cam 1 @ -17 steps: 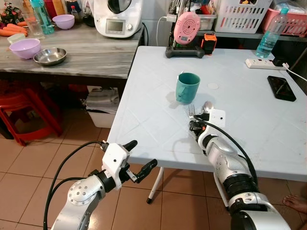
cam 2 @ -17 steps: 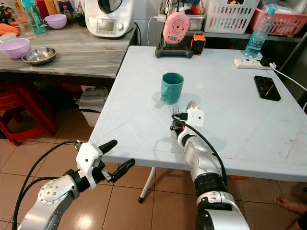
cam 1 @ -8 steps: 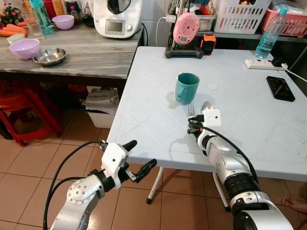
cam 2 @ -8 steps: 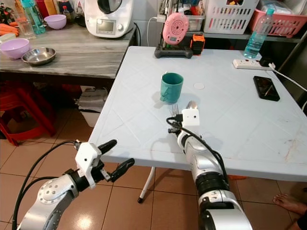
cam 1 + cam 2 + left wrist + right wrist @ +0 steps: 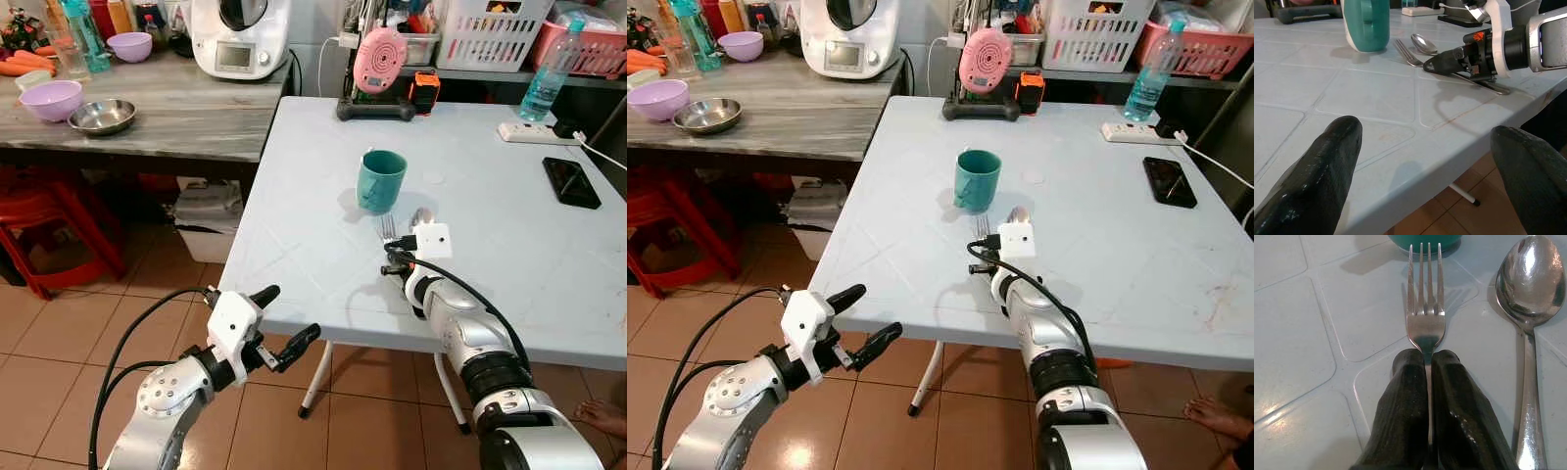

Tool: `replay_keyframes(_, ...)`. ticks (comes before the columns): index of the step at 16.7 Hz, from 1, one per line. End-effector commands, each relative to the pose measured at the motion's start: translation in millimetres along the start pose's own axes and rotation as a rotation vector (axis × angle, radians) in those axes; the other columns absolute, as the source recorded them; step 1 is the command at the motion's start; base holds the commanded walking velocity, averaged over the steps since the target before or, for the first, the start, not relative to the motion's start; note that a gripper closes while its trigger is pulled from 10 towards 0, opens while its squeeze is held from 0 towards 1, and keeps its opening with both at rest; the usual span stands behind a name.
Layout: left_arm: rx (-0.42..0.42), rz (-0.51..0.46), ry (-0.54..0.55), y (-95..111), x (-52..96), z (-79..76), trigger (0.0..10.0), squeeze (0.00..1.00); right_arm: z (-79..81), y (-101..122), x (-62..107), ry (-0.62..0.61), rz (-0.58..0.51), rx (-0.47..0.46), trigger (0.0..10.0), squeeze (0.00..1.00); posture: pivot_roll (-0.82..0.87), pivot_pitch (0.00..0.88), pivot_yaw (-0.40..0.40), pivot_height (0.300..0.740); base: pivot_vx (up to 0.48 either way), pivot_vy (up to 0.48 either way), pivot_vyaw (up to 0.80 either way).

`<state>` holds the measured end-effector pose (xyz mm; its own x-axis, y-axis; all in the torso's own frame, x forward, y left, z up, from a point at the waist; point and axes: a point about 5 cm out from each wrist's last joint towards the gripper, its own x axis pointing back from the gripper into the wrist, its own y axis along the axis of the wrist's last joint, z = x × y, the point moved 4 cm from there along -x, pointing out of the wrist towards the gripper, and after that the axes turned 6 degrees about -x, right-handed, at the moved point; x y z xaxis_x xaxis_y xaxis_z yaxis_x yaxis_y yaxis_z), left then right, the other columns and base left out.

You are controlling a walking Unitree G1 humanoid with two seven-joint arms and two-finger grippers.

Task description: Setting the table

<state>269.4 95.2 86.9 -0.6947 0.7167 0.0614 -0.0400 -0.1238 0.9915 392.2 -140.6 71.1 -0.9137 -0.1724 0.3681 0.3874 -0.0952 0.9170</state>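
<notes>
On the white table (image 5: 294, 235) stands a teal mug (image 5: 380, 179). Just in front of it lie a fork (image 5: 388, 227) and a spoon (image 5: 421, 215), side by side with their heads toward the mug. My right gripper (image 5: 1426, 357) rests low on the table, shut on the fork (image 5: 1425, 308) at its neck, with the spoon (image 5: 1530, 279) next to it. My left gripper (image 5: 279, 323) hangs open just beyond the table's near edge, over the floor. In the left wrist view its fingers (image 5: 1337, 156) stand wide apart with nothing between them.
A black phone (image 5: 571, 182), a power strip (image 5: 534, 130) and a water bottle (image 5: 551, 73) are at the table's far right. A pink radio (image 5: 381, 57) stands at the back. A wooden counter (image 5: 186, 117) with bowls lies left. A person's foot (image 5: 600, 416) is on the floor at right.
My right wrist has turned slightly with the fork still held. The left arm has stayed where it was.
</notes>
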Motion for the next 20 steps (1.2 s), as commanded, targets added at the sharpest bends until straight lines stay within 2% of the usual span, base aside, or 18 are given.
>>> replay_keyframes(1, -0.015, -0.007, 0.013, 3, -1.8, 3.7, 10.0, 0.0, -8.3, -40, 4.9, -0.026, 0.141, -0.039, 0.0, 0.0, 0.06, 0.012, -0.013, 0.74, 0.0, 0.0, 0.0)
replay_keyframes(3, -0.027, -0.024, 0.103, 7, -3.6, 17.1, 10.0, 0.0, -9.9, -16, 5.8, -0.041, 0.005, -0.143, 0.0, 0.0, 0.06, 0.005, -0.016, 0.74, 0.0, 0.0, 0.0)
replay_keyframes(4, -0.04, -0.03, 0.155, 9, -3.4, 24.9, 10.0, 0.0, -10.6, -10, 7.6, -0.05, -0.035, -0.156, 0.0, 0.0, 0.07, 0.0, -0.016, 0.74, 0.0, 0.0, 0.0)
replay_keyframes(5, -0.064, -0.029, 0.275, 10, -2.1, 42.9, 10.0, 0.0, -10.0, 3, 13.4, -0.058, -0.117, -0.203, 0.0, 0.0, 0.07, 0.0, -0.016, 0.74, 0.0, 0.0, 0.0)
replay_keyframes(6, -0.072, -0.015, 0.352, 9, -0.4, 54.5, 10.0, 0.0, -8.7, 9, 19.0, -0.058, -0.164, -0.229, 0.0, 0.0, 0.07, 0.0, -0.015, 0.74, 0.0, 0.0, 0.0)
replay_keyframes(9, -0.061, 0.005, 0.477, 6, 3.0, 74.0, 10.0, 0.0, -5.8, 31, 41.1, -0.093, -0.325, -0.279, 0.0, 0.0, 0.05, 0.0, -0.003, 0.74, 0.0, 0.0, 0.0)
replay_keyframes(10, -0.055, 0.004, 0.49, 6, 3.0, 75.8, 10.0, 0.0, -4.6, 33, 44.6, -0.096, -0.348, -0.29, 0.0, 0.0, 0.05, 0.0, -0.002, 0.74, 0.0, 0.0, 0.0)
replay_keyframes(11, -0.039, -0.002, 0.513, 6, 1.4, 79.1, 10.0, 0.0, -1.8, 39, 54.4, -0.11, -0.392, -0.296, 10.0, 0.0, 0.04, 0.0, 0.002, 0.74, 0.0, 0.0, 0.0)
replay_keyframes(14, -0.017, -0.019, 0.545, 7, -3.7, 83.2, 10.0, 0.0, 0.7, 45, 73.1, -0.125, -0.47, -0.256, 10.0, 0.0, 0.03, 0.0, 0.011, 0.74, 0.0, 0.0, 0.0)
replay_keyframes(16, -0.008, -0.023, 0.554, 7, -5.3, 84.1, 10.0, 0.0, -1.2, 42, 76.0, -0.136, -0.466, -0.259, 10.0, 0.0, 0.03, 0.0, 0.013, 0.74, 0.0, 0.0, 0.0)
replay_keyframes(20, -0.005, -0.036, 0.555, 6, -6.5, 84.5, 10.0, 0.0, -5.2, 41, 79.7, -0.148, -0.46, -0.258, 10.0, 0.0, 0.03, 0.0, 0.007, 0.74, 0.0, 0.156, -0.73)
